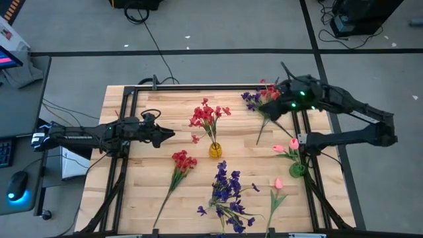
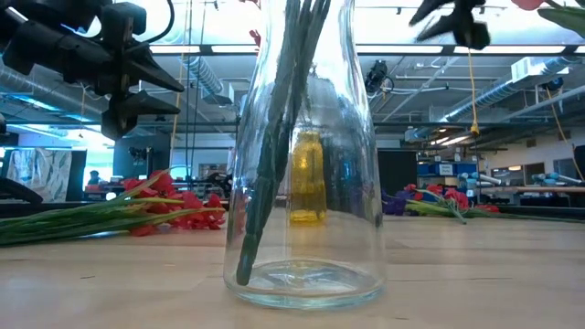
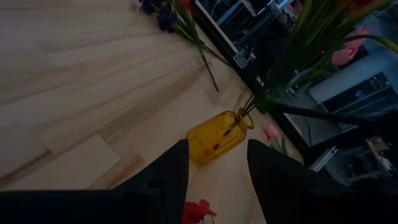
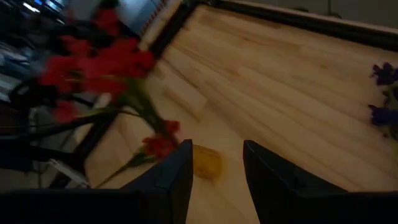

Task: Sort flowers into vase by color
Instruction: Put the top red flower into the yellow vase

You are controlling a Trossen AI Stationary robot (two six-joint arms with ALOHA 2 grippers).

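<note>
High view: the yellow vase [image 1: 215, 150] stands near the centre of the wooden table [image 1: 132, 198] and holds a red sprig [image 1: 206, 117]. The left gripper [image 1: 170, 135] hovers to the left of the yellow vase, fingers parted with nothing between them. A second red sprig [image 1: 180, 165] lies flat just left of and below the vase. A clear glass vase of purple sprigs [image 1: 226, 192] stands directly below it. To the vase's right a green vase [image 1: 298, 169] holds pink tulips [image 1: 288, 147], and one pink tulip [image 1: 278, 185] lies loose on the boards beside it. The right gripper [image 1: 269, 114] hovers upper right of the yellow vase, over a mixed red and purple bunch [image 1: 259, 98] at the table's far edge.

Low view: a clear glass vase [image 2: 306, 183] with green stems [image 2: 274, 137] fills the foreground and shows the yellow vase behind it.

Left wrist view: the two dark fingers [image 3: 171, 180] stand apart and empty, with the yellow vase seen in the gap.

Right wrist view: the fingers [image 4: 177, 180] stand apart and empty above the yellow vase, with red blooms beside it
</note>
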